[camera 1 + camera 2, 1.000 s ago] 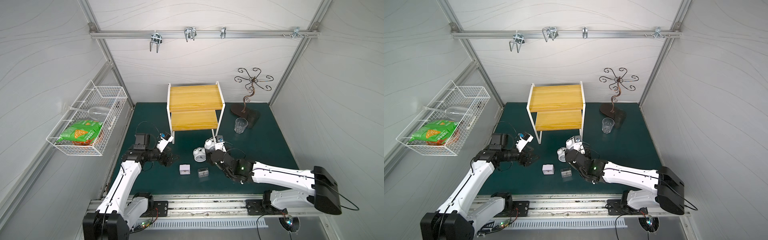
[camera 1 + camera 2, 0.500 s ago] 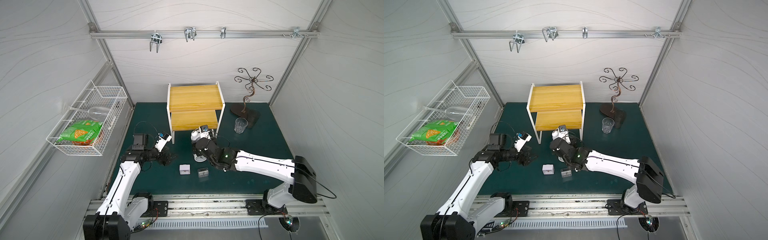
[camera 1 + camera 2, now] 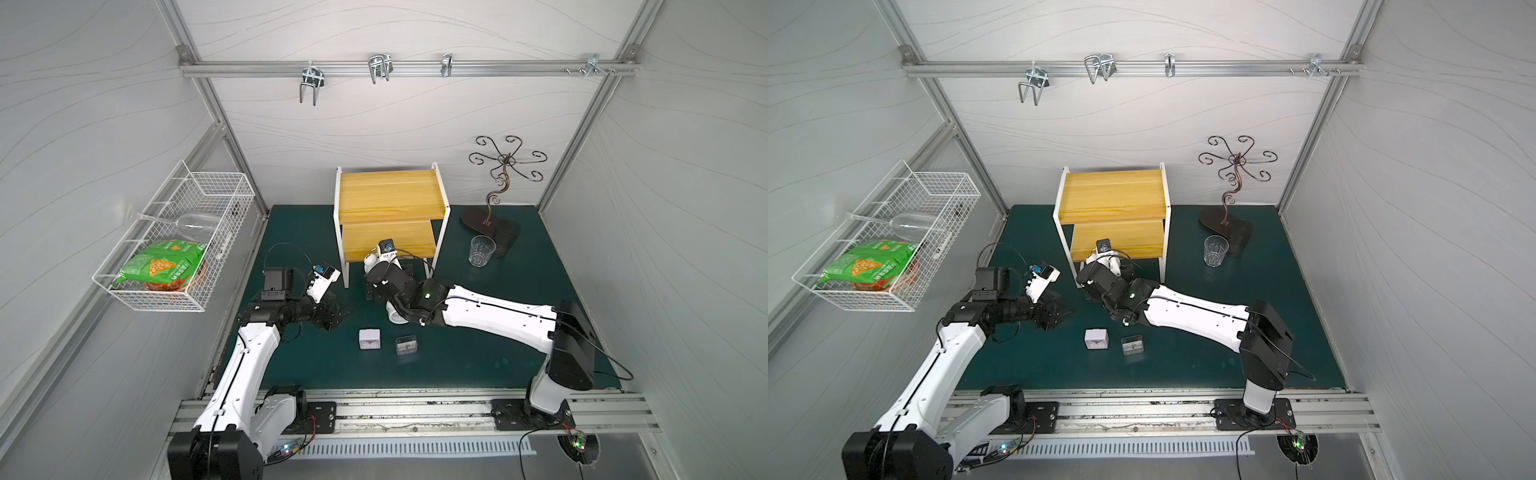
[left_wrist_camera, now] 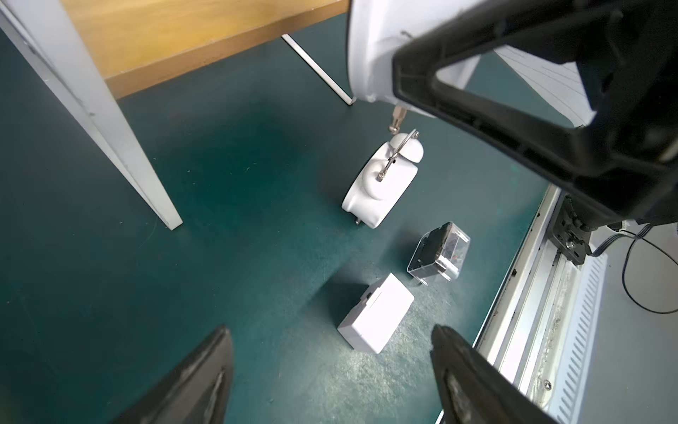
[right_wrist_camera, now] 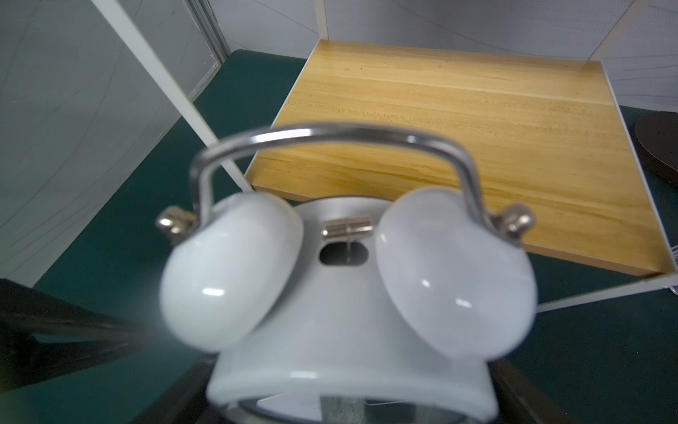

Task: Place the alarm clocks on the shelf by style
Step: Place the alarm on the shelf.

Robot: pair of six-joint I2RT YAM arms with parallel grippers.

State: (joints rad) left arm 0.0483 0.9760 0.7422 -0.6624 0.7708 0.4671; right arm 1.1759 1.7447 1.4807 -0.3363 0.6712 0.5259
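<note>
Green matting covers the counter (image 3: 478,365), and the shelf (image 3: 388,199) stands at its back. My right hand (image 3: 374,268) is clamped around one twin-bell clock (image 5: 345,293), holding it off the counter just before the front edge of the shelf's lower board. My left hand (image 4: 330,332) hangs wide and empty above the matting, near the white square clock (image 4: 376,312). Beside that sits the transparent clock (image 4: 438,253), and the second twin-bell clock (image 4: 381,183) stands under my right arm.
</note>
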